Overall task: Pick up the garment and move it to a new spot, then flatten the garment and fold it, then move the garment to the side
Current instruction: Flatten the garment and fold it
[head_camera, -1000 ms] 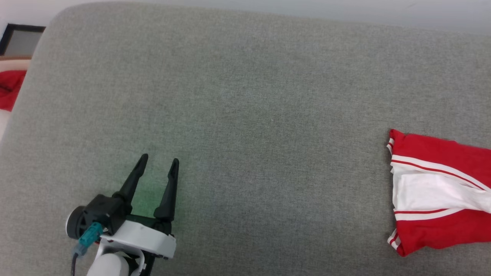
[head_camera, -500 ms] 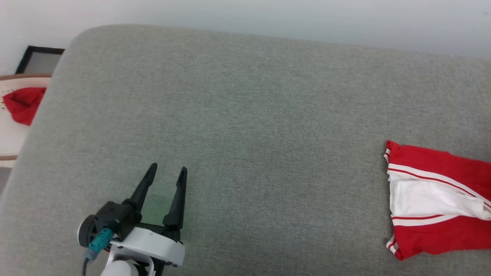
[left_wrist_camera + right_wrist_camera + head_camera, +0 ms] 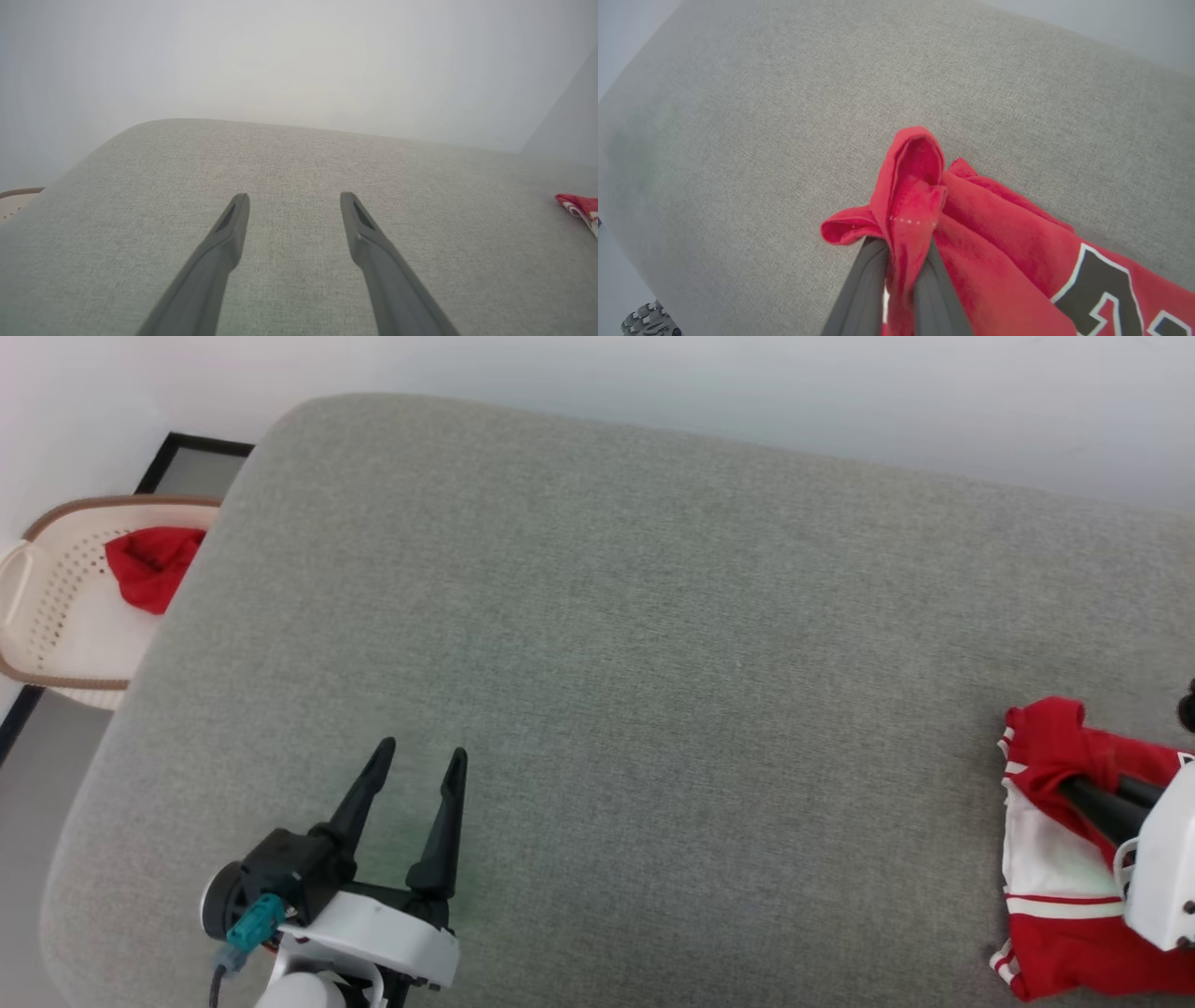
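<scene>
A broad grey cushion (image 3: 653, 663) of fine woven upholstery, softly rounded at its corners, is taken as the landmark. The garment (image 3: 1050, 854) is found at the cushion's right end, lying on the weave: smooth red knit with a white panel, narrow red-and-white striped trim, and part of a blocky black numeral outlined in white. One red corner is gathered into a puckered, hooded fold and pinched between the tapered dark fingers of the right gripper (image 3: 1074, 789), which are closed tight on it, with the rest of the cloth resting on the cushion. Over the cushion's near left part the left gripper (image 3: 422, 749) is held with its slim matte fingers spread wide and nothing between them. Beyond the cushion's far left corner a cream perforated basket (image 3: 47, 616) with a brown rim is seen, a crumpled red cloth (image 3: 149, 565) inside it.
</scene>
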{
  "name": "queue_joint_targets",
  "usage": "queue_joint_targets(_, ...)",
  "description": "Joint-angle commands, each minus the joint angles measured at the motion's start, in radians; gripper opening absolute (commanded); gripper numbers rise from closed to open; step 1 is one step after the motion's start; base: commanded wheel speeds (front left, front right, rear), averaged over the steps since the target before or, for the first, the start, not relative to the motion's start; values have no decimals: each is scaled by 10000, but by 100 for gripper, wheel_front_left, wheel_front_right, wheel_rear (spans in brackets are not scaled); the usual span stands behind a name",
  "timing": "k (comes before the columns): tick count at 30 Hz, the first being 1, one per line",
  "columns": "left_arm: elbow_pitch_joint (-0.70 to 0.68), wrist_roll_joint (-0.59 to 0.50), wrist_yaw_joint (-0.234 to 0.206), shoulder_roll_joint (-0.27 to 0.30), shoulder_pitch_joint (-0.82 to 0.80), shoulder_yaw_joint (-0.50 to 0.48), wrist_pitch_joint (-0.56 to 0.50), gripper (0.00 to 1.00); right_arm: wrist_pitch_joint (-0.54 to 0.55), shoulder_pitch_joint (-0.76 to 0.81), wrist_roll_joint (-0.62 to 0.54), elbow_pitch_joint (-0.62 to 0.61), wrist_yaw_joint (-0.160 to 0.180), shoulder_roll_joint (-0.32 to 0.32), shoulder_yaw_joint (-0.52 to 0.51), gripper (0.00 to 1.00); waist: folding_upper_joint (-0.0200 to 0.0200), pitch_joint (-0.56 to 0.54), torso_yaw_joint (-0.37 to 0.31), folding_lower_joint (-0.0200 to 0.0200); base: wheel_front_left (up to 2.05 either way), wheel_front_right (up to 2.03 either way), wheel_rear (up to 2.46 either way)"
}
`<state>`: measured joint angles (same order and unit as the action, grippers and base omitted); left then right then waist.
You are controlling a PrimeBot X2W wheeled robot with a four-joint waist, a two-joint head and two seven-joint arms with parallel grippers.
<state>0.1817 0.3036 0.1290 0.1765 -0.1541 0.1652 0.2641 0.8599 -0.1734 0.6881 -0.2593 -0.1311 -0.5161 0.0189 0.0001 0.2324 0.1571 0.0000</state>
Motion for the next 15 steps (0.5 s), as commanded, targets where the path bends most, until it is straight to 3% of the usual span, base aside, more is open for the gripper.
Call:
queue_joint_targets(1,-15,23,24,-10,27,-32,-3,100,-64,94,1,88,9,87,45,0,-1,16,64,0,0,0,0)
queue_joint_targets(9,7,91,23,-65,35,-49,-3,100,-740,134,-306,831,9,278,409,0,-1,30,-2,0,0,0,0)
queue_joint_targets(10,15,107,25,-52,19,-44,-3,100,-834,107,-307,910,9,304,451,20,-1,14,-34,0,0,0,0)
queue_joint_targets(11,18,121,23,-34,10,-49,-3,100,-934,88,-264,978,9,333,488,32,-1,-4,-72,0,0,0,0)
queue_joint_targets(12,18,121,23,-34,10,-49,-3,100,-934,88,-264,978,9,333,488,32,-1,-4,-72,0,0,0,0)
queue_joint_targets(13,11,150,24,-16,9,-62,-3,100,-1037,65,-198,1018,9,372,500,49,-1,-27,-119,0,0,0,0)
queue_joint_targets(14,4,177,24,-2,24,-79,-3,100,-1125,41,-158,1047,9,396,494,90,-1,-61,-171,0,0,0,0)
queue_joint_targets(15,7,212,24,14,55,-98,-3,100,-1212,12,-103,1055,9,401,487,100,-1,-103,-227,0,0,0,0)
